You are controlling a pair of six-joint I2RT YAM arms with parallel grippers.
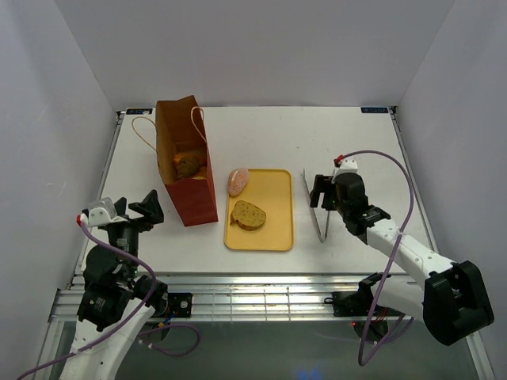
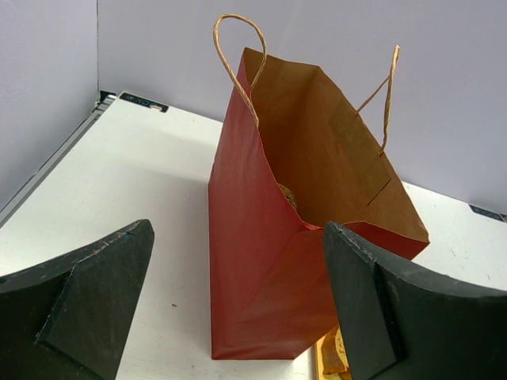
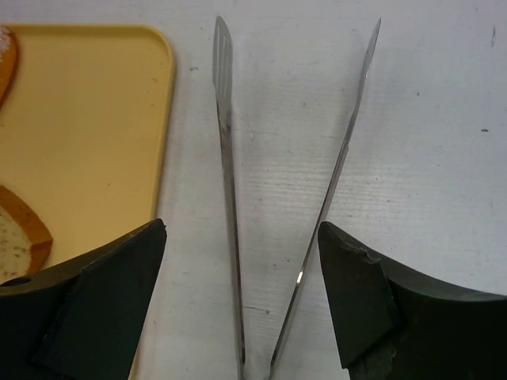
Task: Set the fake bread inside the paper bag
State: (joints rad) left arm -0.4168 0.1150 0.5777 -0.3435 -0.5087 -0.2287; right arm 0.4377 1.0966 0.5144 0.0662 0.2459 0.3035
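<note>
The reddish-brown paper bag (image 1: 186,162) stands open at the left of the table, with brown bread (image 1: 188,164) inside it. A pink oval roll (image 1: 238,181) lies at the far left corner of the yellow tray (image 1: 277,198), and a speckled slice (image 1: 249,214) lies on the tray. My left gripper (image 1: 146,210) is open and empty, just in front of the bag (image 2: 269,261). My right gripper (image 1: 325,194) is open, its fingers (image 3: 103,293) well above the silver tongs (image 3: 230,198) lying on the table.
The tongs (image 1: 315,204) lie right of the tray, hinge toward me. In the right wrist view, the tray (image 3: 87,119) is to the left with the slice (image 3: 20,237) at its edge. White walls enclose the table on three sides.
</note>
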